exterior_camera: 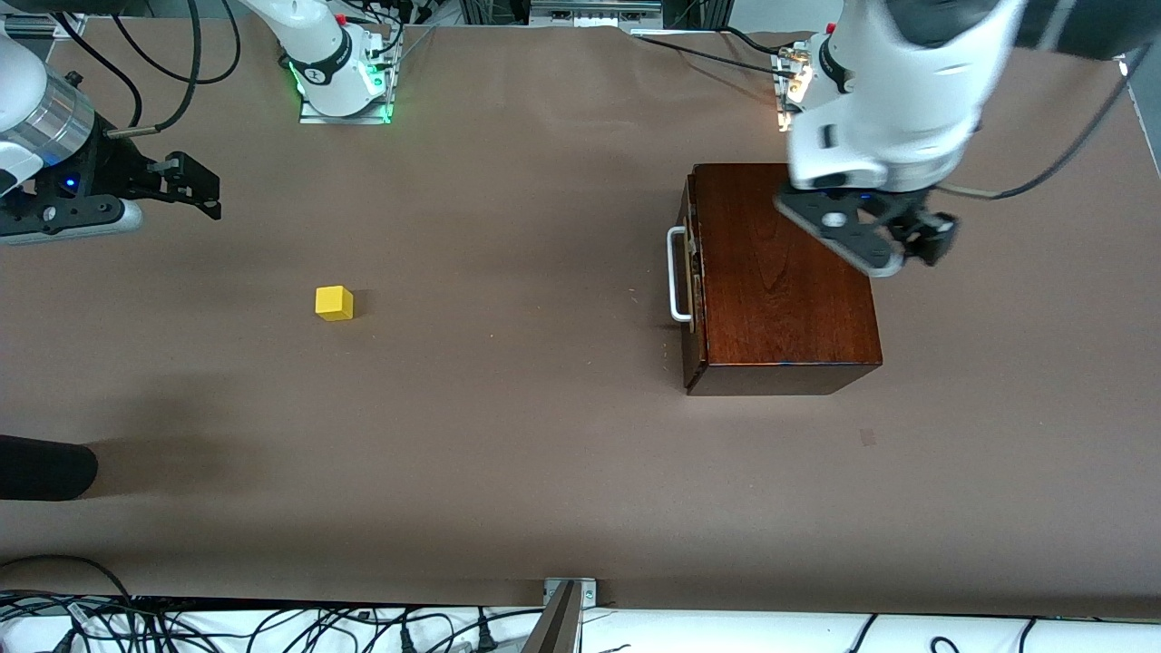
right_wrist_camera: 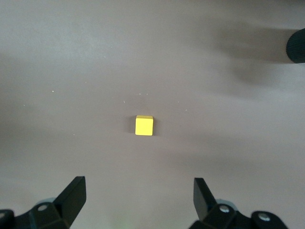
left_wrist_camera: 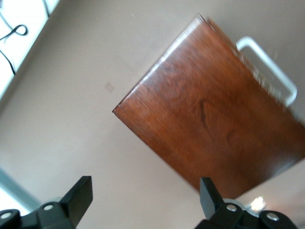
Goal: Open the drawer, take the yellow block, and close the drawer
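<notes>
While both the left gripper [exterior_camera: 907,243] and right gripper [exterior_camera: 186,186] gape empty, the drawer [exterior_camera: 691,263] sits shut, its inside hidden

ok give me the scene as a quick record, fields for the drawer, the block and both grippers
drawer: shut, its front flush with the wooden box, white handle facing the right arm's end of the table
yellow block: out on the bare table, toward the right arm's end, nothing touching it
left gripper: open, empty, over the top of the wooden box
right gripper: open, empty, in the air at the right arm's end, block in its wrist view
task state: by the look of it done
</notes>
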Action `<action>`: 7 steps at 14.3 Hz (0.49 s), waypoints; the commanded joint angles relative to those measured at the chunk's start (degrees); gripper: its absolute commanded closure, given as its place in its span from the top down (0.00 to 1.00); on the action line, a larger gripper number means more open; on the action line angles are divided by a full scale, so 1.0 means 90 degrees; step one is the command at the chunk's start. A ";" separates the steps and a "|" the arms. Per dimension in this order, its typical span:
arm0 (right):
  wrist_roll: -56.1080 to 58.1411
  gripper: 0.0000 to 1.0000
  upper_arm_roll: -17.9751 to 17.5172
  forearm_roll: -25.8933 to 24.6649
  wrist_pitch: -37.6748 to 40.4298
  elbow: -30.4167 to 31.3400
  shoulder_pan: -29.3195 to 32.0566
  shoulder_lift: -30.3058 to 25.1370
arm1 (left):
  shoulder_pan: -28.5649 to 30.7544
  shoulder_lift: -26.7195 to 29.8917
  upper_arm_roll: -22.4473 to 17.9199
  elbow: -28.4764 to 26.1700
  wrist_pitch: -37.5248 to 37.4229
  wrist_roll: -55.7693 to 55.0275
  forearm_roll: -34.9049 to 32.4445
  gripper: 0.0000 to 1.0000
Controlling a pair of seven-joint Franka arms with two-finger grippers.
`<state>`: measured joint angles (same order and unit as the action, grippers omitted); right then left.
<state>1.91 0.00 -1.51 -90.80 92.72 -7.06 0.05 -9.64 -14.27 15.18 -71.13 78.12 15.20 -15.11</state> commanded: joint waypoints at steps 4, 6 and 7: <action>-0.0134 1.00 0.0010 -0.0076 0.0168 -0.0175 0.0052 0.0063 | 0.0515 0.1868 -0.1196 -0.2155 0.1895 -0.0625 0.1278 1.00; -0.0134 1.00 0.0010 -0.0057 0.0119 -0.0175 0.0062 0.0063 | 0.0524 0.1917 -0.1849 -0.2165 0.1926 -0.1255 0.1957 1.00; -0.0143 1.00 0.0010 -0.0009 0.0099 -0.0165 0.0062 0.0092 | 0.0524 0.1908 -0.2065 -0.2213 0.1916 -0.1608 0.2271 1.00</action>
<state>1.44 0.39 -1.53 -90.60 92.65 -6.91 0.18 -4.75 1.23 0.54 -88.00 93.67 6.09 0.22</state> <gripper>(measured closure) 0.000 0.000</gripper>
